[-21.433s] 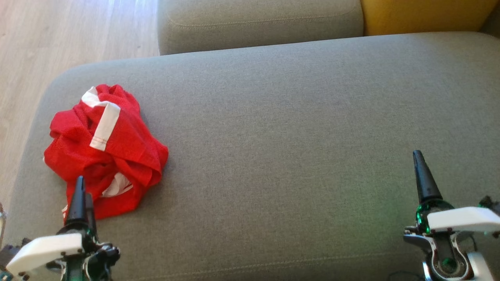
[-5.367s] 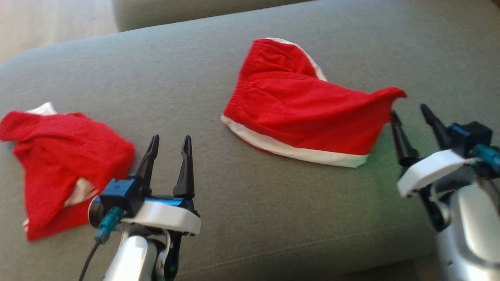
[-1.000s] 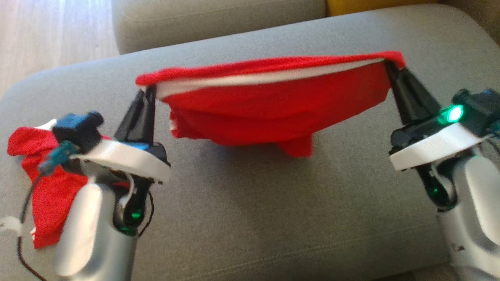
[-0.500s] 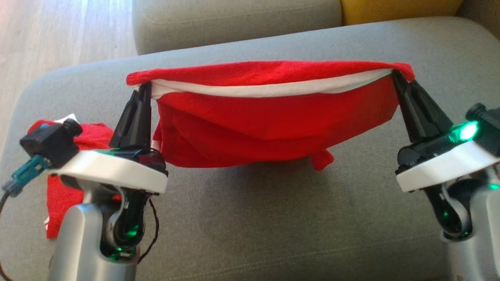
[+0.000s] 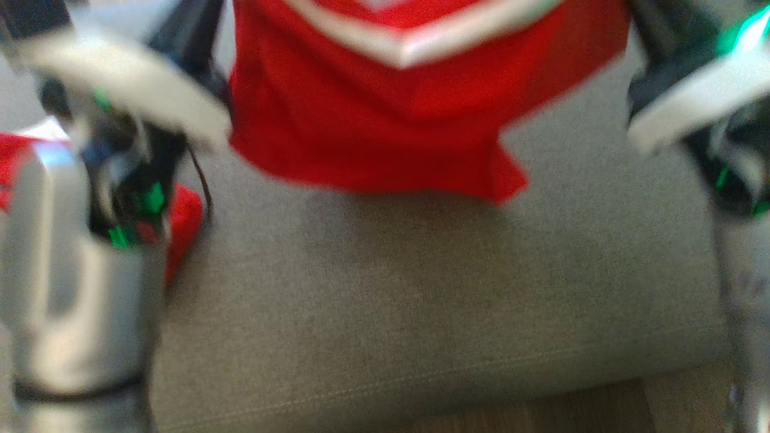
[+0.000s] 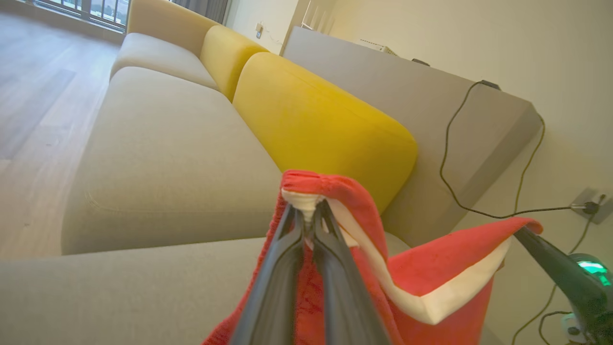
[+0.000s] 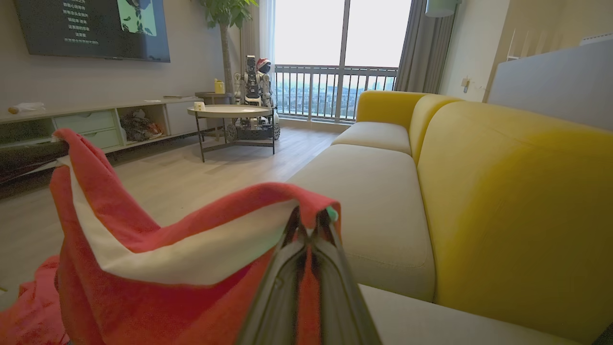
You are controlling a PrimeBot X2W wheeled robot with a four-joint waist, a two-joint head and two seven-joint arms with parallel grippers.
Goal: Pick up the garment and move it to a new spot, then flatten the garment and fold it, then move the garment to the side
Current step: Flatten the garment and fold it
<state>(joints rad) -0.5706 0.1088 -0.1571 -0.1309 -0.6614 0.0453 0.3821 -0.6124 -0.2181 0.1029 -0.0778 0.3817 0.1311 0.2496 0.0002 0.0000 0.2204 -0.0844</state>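
Two corners pinched. Left gripper (image 6: 309, 213) is pressed together on the white-trimmed hem; right gripper (image 7: 309, 224) grips the opposite corner the same way. Garment (image 5: 373, 114) hangs between them in the upper centre of the head view. Its long axis runs left-right, lower edge seemingly clear of the seat cushion (image 5: 421, 300). Laying it flat probably needs both arms lowered evenly.

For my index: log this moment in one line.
left end effector: shut on garment | right end effector: shut on garment | garment: hanging over sofa seat
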